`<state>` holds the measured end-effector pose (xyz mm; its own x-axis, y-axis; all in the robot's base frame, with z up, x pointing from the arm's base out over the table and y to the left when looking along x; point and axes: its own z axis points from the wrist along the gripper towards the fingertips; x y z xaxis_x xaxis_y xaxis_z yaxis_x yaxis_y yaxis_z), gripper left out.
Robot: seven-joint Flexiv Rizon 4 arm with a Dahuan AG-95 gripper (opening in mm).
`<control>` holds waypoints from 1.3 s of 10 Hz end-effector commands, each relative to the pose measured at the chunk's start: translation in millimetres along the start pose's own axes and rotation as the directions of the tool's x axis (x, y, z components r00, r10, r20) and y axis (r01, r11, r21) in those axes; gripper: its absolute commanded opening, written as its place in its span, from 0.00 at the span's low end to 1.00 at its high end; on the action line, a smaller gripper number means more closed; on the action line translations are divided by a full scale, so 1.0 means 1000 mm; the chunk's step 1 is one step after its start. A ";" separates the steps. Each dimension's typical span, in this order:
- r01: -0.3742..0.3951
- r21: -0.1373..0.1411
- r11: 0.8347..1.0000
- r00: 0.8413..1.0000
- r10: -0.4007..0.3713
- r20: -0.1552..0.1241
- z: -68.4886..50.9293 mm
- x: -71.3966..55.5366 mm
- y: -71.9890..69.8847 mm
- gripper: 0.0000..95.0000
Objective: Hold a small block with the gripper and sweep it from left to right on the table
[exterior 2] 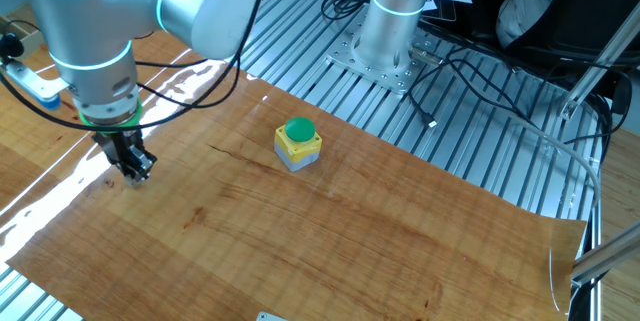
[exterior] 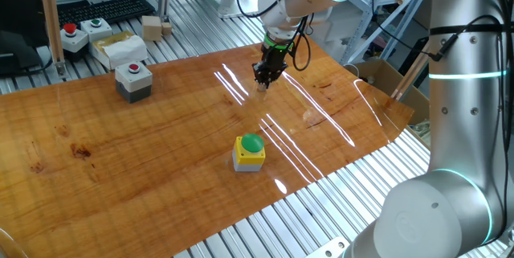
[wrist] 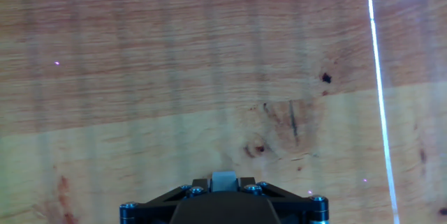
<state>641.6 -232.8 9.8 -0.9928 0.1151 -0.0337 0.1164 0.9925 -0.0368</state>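
The black gripper (exterior: 263,81) with a green ring above it hangs on the white-grey arm, its tips down at the orange-brown table (exterior: 161,153) near the far middle. It also shows in the other fixed view (exterior 2: 133,171) at the left. In the hand view the two fingers are closed on the small block (wrist: 223,180), a tiny pale cube pinched between them. Only the block's top face shows there. The fixed views do not show it clearly under the fingertips.
A yellow-and-grey box with green button (exterior: 250,152) stands in front of the gripper, also in the other fixed view (exterior 2: 298,144). A grey red-button box (exterior: 133,79), white button boxes (exterior: 75,37) and pale wooden blocks (exterior: 152,26) sit at the far left. The silver slatted frame (exterior: 321,218) surrounds the board.
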 end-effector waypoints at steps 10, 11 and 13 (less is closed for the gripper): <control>-0.046 -0.010 0.999 0.999 0.046 -0.004 0.004 0.008 0.019 0.00; -0.041 -0.023 0.999 0.999 0.041 -0.014 0.004 0.009 0.019 0.00; -0.028 -0.028 0.999 1.000 0.028 -0.010 0.001 0.010 0.020 0.00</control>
<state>631.2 -211.5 9.3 -0.9884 0.1504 -0.0212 0.1507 0.9885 -0.0117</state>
